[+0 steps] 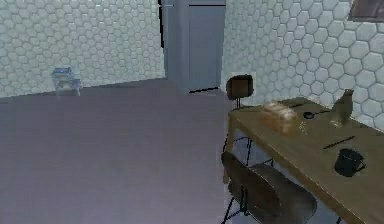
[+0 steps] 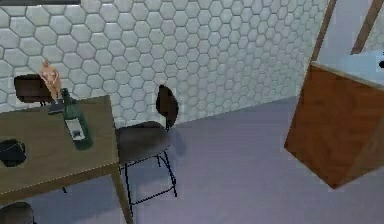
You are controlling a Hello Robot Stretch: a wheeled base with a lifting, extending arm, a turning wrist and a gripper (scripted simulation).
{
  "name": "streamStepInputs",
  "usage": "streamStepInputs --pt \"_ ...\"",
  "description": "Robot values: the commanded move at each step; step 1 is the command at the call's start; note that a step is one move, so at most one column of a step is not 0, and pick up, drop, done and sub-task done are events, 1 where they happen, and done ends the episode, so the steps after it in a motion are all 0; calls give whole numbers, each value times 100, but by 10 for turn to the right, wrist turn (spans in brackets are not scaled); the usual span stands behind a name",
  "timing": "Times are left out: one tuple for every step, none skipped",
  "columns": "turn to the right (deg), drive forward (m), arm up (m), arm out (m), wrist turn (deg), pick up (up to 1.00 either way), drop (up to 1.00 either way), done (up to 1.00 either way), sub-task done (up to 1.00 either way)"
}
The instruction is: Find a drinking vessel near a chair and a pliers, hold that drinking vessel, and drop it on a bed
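A dark mug (image 1: 349, 161) stands near the front right of a wooden table (image 1: 290, 150) at the forward view's right. A thin dark tool (image 1: 338, 142), maybe the pliers, lies just behind it. A brown chair (image 1: 266, 191) stands at the table's near side and another chair (image 1: 240, 88) at its far end. In the arm side view the same dark mug (image 2: 12, 152) sits at the left edge on the table (image 2: 50, 170), beside a green bottle (image 2: 75, 125), and a dark chair (image 2: 150, 135) stands at the table's end.
A tan loaf-like thing (image 1: 280, 115), a small dark pan (image 1: 309, 115) and a tall figure (image 1: 345, 105) share the table. A grey fridge (image 1: 195, 45) stands at the back and a small pale stool (image 1: 66, 80) at the left wall. A wooden cabinet (image 2: 335, 125) stands at the arm side view's right. Open floor lies between.
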Motion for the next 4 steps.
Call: streamStepInputs --pt "450 0 0 0 0 0 0 0 0" --pt "450 0 0 0 0 0 0 0 0" --pt "90 0 0 0 0 0 0 0 0" --pt "0 100 0 0 0 0 0 0 0"
